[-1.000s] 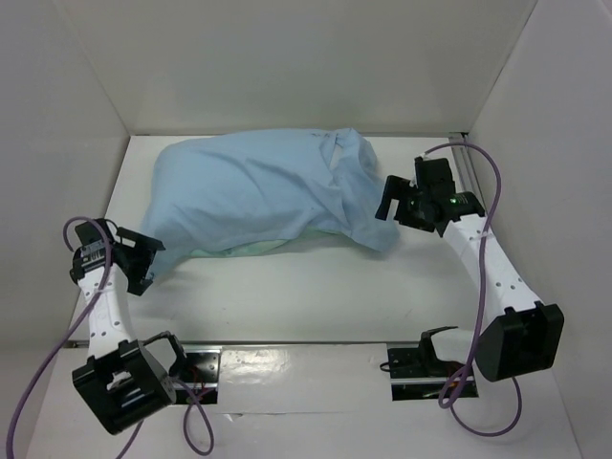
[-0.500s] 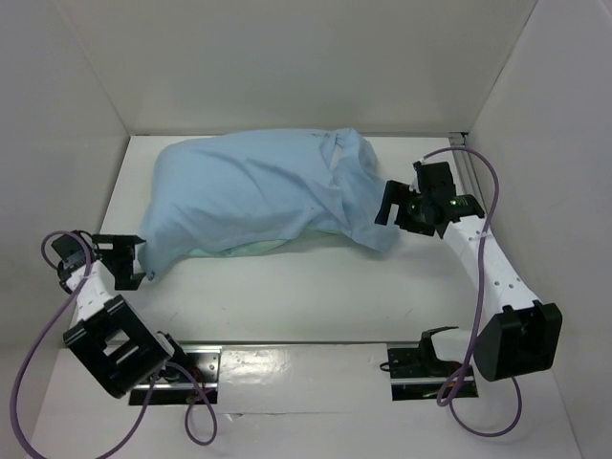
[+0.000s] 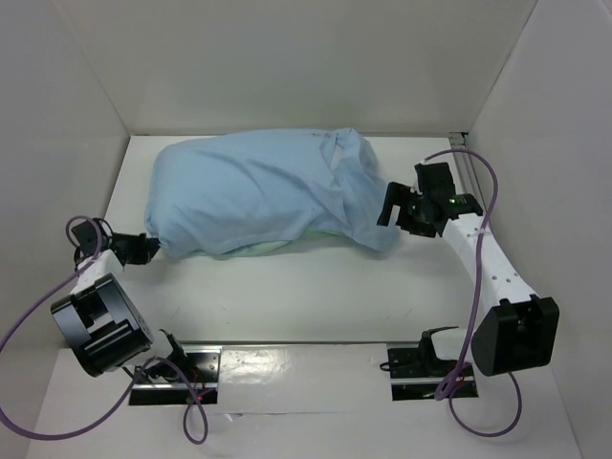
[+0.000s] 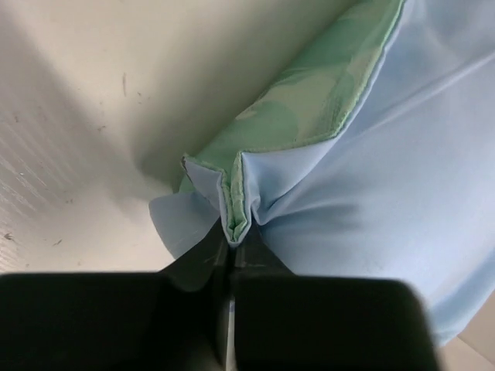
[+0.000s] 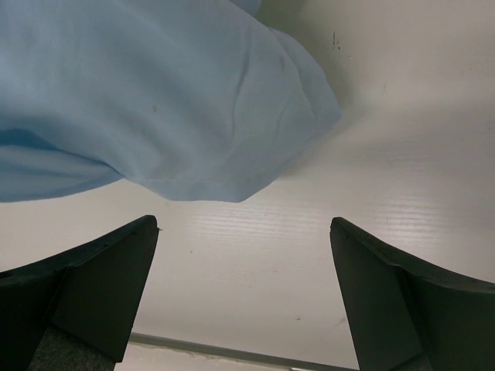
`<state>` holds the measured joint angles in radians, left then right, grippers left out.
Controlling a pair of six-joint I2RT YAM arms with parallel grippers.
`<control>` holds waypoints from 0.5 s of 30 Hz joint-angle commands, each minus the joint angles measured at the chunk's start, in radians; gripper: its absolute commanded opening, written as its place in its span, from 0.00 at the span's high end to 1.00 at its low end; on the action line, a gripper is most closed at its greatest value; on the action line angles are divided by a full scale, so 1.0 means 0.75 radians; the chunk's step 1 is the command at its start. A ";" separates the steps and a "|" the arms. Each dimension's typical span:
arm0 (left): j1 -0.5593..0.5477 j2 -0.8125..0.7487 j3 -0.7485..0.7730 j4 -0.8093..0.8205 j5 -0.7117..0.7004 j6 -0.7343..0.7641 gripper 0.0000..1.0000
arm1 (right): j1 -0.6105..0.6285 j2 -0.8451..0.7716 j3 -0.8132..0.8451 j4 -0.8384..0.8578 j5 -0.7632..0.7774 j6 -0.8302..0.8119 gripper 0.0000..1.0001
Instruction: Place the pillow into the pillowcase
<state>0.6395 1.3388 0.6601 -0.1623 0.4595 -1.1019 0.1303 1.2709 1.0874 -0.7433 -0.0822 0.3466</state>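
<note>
- Top external: pillowcase (image 3: 253, 196) lies on the table (image 3: 316, 296), toward the far side, roughly centred, long axis left to right.
- Blue face up, plump and bulging, creased folds at its right end; a thin green strip shows under the near edge.
- Left gripper (image 3: 151, 245) sits at the pillowcase's near-left corner, touching it; arm folded low by the left wall.
- Right gripper (image 3: 387, 204) sits at the right end of the pillowcase, just beside the cloth, jaws spread.
- Left wrist: fingers (image 4: 193, 267) are pressed together, only a thin slit between them.
- They pinch the pillowcase corner: a fold of blue cloth with the green seam edge caught in the slit.
- Green patterned face runs up and away from the pinch, blue face fills the right side; the corner is lifted a bit, shadow on the table under it.
- Right wrist: fingers (image 5: 93, 286) are wide apart, bare table between them, nothing held.
- A rounded blue fold of the pillowcase lies just ahead of the tips, near but not touching as far as I can tell.
- Fold rests on the table, shadow along its right edge.
</note>
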 commanded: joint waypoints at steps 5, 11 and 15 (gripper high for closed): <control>-0.012 -0.018 0.100 -0.002 0.050 0.042 1.00 | -0.010 -0.001 -0.016 -0.005 0.026 -0.008 0.00; -0.043 -0.139 0.193 -0.205 -0.015 0.056 1.00 | -0.010 -0.013 -0.108 0.009 -0.054 0.023 0.00; -0.043 -0.139 0.206 -0.205 -0.003 0.058 1.00 | 0.012 0.015 -0.139 0.005 0.105 -0.010 0.00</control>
<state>0.6144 1.2564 0.7811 -0.2825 0.4397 -1.0687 0.1322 1.2732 0.9874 -0.7471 -0.0814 0.3534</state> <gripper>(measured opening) 0.039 0.994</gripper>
